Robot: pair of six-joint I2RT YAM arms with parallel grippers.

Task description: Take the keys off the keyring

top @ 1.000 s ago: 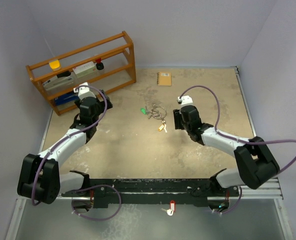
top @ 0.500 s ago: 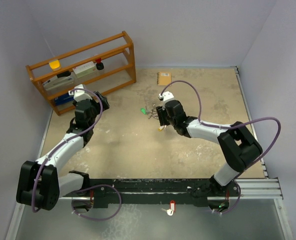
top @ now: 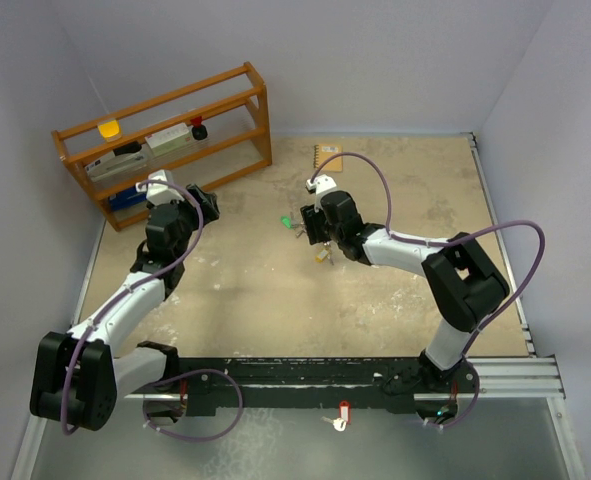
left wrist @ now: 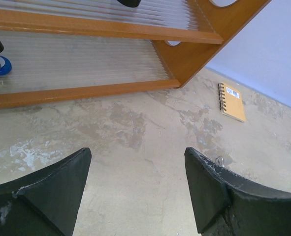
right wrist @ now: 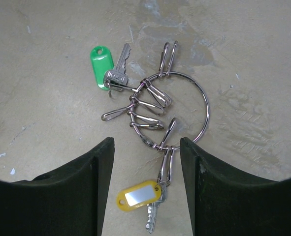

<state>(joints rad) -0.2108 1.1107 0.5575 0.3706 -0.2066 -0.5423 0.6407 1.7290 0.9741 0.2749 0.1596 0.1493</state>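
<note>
- The right gripper point(right wrist: 146, 147) is seen released, nothing grasped.
- The yellow-tagged key point(right wrist: 138, 195) is framed between its fingers on the table point(right wrist: 47, 108), clipped to the keyring point(right wrist: 207, 112).
- The green-tagged key point(right wrist: 102, 66) is attached beyond.
- The left gripper point(left wrist: 138, 162) is spread empty before the shelf point(left wrist: 184, 54).

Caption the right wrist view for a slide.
Open right gripper above the keyring, green-tagged key and yellow-tagged key both attached.

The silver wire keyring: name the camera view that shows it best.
Right wrist: the silver wire keyring lies whole, each loop distinct. Top external shows it tiny, mostly hidden under the right gripper; left wrist gives only an unclear glint.
</note>
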